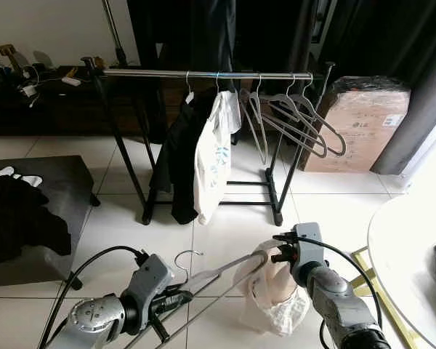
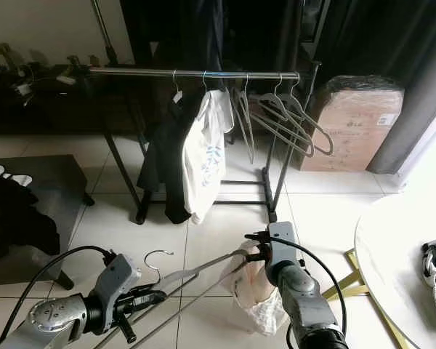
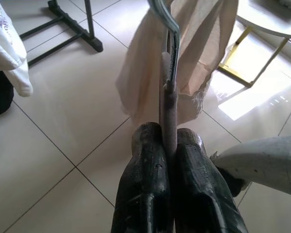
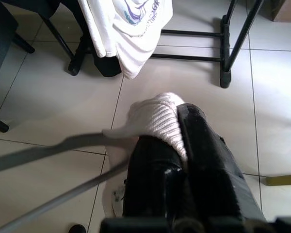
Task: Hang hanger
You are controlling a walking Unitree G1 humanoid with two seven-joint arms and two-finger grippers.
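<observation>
Tiled floor point(image 1: 225, 218) | grey hanger point(image 1: 211, 275) with cream garment point(image 1: 272, 294) held low before clothes rack point(image 1: 203, 73) | left gripper point(image 3: 167, 145) clamped on hanger | right gripper point(image 4: 182, 131) pinched garment | rack half full: clothes, spare hangers point(image 1: 298, 120)

the left hand point(image 2: 142, 297) is clamped on the neck of a grey hanger point(image 2: 192, 273), whose hook curls up just above that hand. the hanger's far end reaches across to the right hand point(image 2: 251, 253), which pinches a cream garment point(image 2: 253, 294) draped over that end and hanging down beneath the hand. well beyond both hands stands a clothes rack point(image 2: 196, 73) carrying a white shirt point(image 2: 202, 156), a dark garment point(image 2: 163, 156) and several empty hangers point(image 2: 287, 120). out past the right hand is a white round worktop point(image 2: 392, 254); behind the rack, a cardboard box point(image 2: 352, 123).
</observation>
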